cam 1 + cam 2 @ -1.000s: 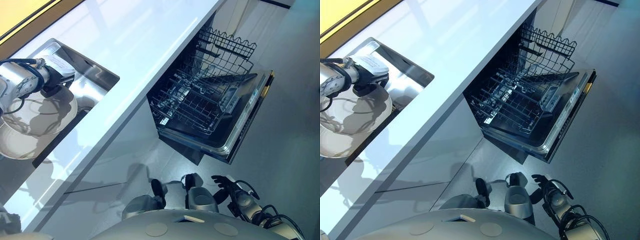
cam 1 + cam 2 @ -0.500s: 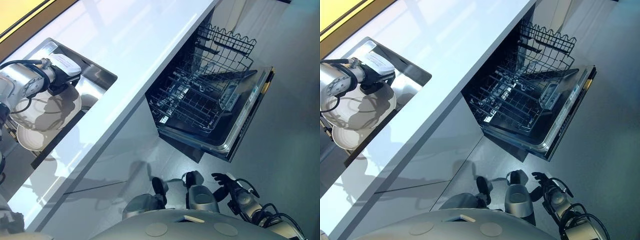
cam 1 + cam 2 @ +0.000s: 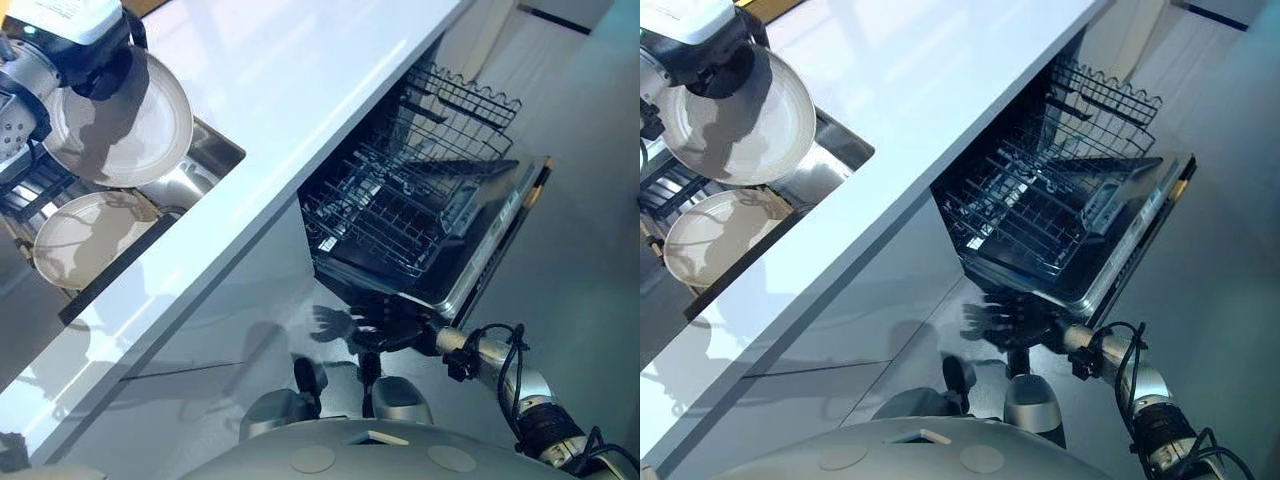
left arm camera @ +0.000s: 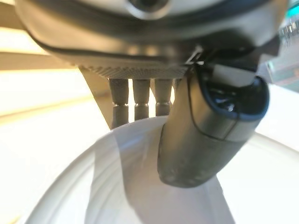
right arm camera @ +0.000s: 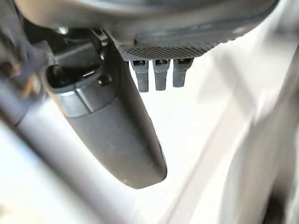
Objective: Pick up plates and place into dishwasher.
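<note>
Your left hand [image 3: 95, 60] pinches a round, glossy white plate [image 3: 125, 125] above the steel sink [image 3: 205, 165]; its wrist view shows thumb [image 4: 210, 135] over the rim. A second plate [image 3: 80, 235] lies below. Your right hand [image 3: 1005, 315] hangs loose-fingered before the wire-racked dishwasher [image 3: 420, 215].

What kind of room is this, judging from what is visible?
Most likely a kitchen: a white countertop with a steel sink set into it, an open dishwasher with wire racks pulled out, and a plate held in the left hand.
</note>
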